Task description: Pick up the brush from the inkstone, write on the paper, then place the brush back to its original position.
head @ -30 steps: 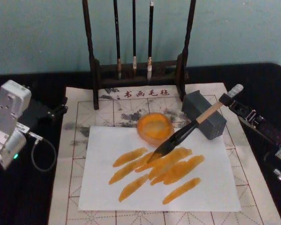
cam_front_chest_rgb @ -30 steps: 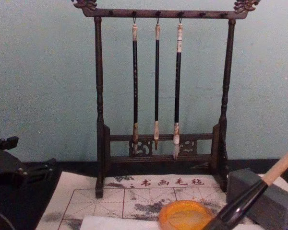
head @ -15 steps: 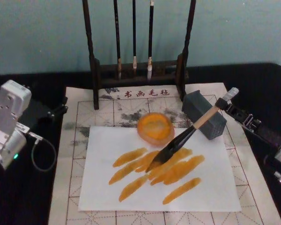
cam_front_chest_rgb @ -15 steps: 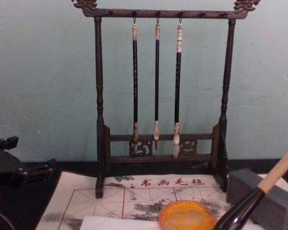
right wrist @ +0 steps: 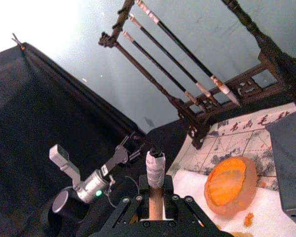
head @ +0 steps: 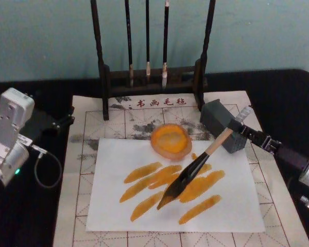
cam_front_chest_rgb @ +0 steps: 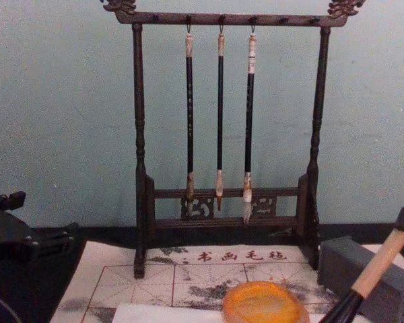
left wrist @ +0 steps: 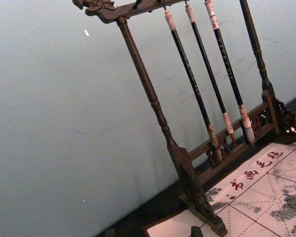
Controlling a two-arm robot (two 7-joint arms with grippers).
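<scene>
Head view shows the right gripper (head: 241, 128) over the right side of the beige felt mat with red grid lines (head: 82, 154). Its fingers are clamped on the upper end of the large calligraphy brush with a pale wooden handle and black ferrule (head: 195, 167). The brush slants down to the left, with its dark bristle tip on the plain white paper (head: 232, 206) among orange strokes (head: 144, 172). The round orange inkstone dish (head: 170, 140) sits at the paper's far edge, near a grey block (head: 219, 121). The left gripper (head: 67, 119) is held still above the black table (head: 293, 92) at the left.
</scene>
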